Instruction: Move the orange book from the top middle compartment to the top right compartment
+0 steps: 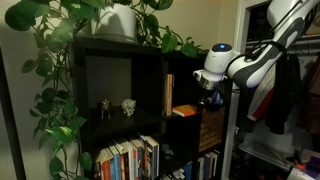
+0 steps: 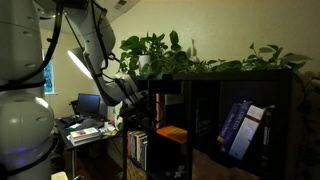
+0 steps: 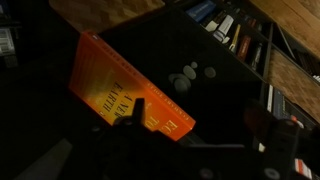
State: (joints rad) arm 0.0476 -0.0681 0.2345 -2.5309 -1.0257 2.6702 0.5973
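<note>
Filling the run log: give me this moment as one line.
gripper: at orange book, grip unclear | book: at top middle compartment front | top right compartment: no orange book

Orange book (image 2: 172, 132) lying nearly flat at front of top middle compartment (image 2: 172, 108); cover dark-printed.

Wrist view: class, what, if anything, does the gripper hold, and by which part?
It cannot be told. A dark finger crosses the lower edge of the orange book, but shadow hides whether the gripper is closed on it.
</note>
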